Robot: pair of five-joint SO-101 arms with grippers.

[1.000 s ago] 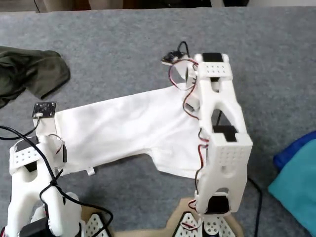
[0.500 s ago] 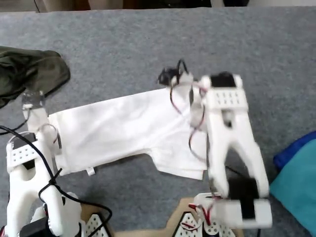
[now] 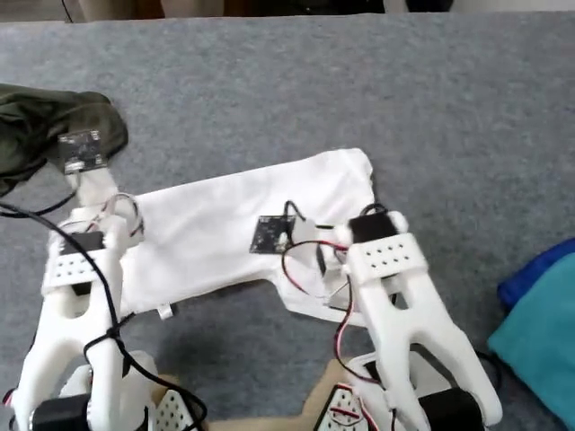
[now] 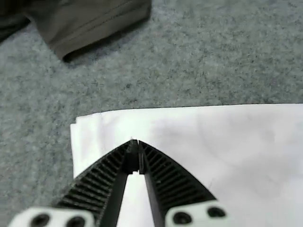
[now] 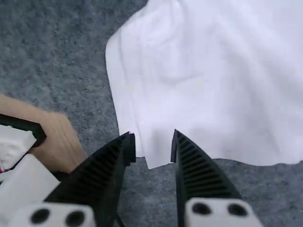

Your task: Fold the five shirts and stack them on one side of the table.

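Observation:
A white shirt lies spread flat across the middle of the grey table. My left gripper is at its left end. In the left wrist view the left gripper is shut, tips above the white shirt near a folded corner; no cloth is pinched. My right gripper hangs over the near right part. In the right wrist view the right gripper stands open above the near edge of the white shirt, holding nothing.
A dark green shirt lies crumpled at the far left, close to the left arm; its hem also appears in the left wrist view. Blue and teal cloth sits at the right edge. The arms' wooden base lies just in front of the shirt.
My right arm has drawn back from the shirt's far right corner to its near edge, uncovering that corner. My left arm has shifted a little toward the far side.

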